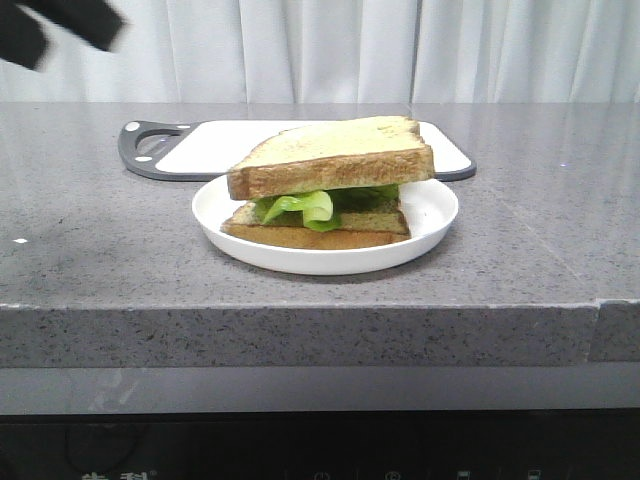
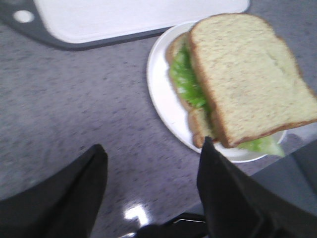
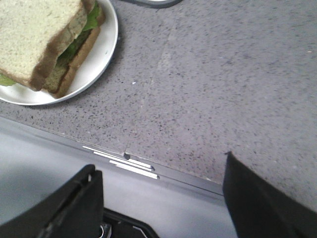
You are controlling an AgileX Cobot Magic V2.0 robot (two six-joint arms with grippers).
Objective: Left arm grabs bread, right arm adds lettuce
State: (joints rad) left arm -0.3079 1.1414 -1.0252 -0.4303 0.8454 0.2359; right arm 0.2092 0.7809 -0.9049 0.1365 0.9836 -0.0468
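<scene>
The bread (image 1: 330,155), a thick slice with a brown crust, lies on top of the green lettuce (image 1: 305,208) and a thinner bottom slice (image 1: 310,237) on a white plate (image 1: 430,215). My left gripper (image 2: 152,146) is open and empty, above the counter beside the plate; the bread (image 2: 247,74) and lettuce (image 2: 185,82) show beyond it. In the front view the left arm (image 1: 60,25) is a blur, high at the far left. My right gripper (image 3: 161,163) is open and empty over the counter's front edge, to the right of the plate (image 3: 99,54) and bread (image 3: 34,29).
A white cutting board (image 1: 210,145) with a dark grey rim and handle lies behind the plate. The grey speckled counter (image 1: 520,230) ends in a front edge close to the plate. White curtains hang at the back.
</scene>
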